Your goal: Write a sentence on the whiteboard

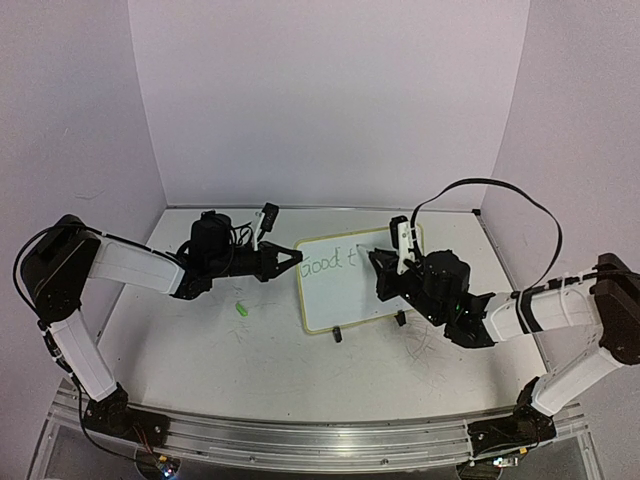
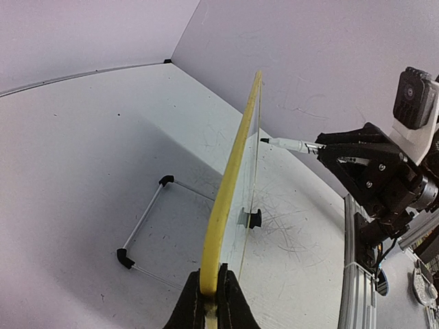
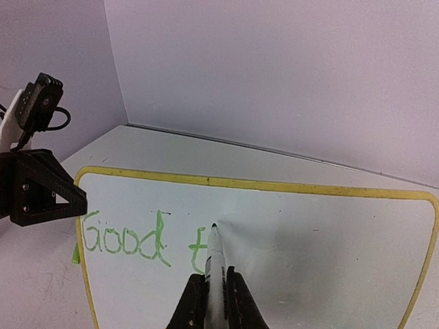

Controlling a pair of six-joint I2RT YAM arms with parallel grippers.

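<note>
Green handwritten lettering (image 3: 129,241) reading "Good t" is seen on the whiteboard (image 3: 329,240), set toward its left edge. The same letters are made out, much smaller, in the top view.

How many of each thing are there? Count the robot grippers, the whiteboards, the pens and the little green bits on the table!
2 grippers: left gripper and right gripper
1 whiteboard
1 marker
1 small green piece
Total: 5
</note>
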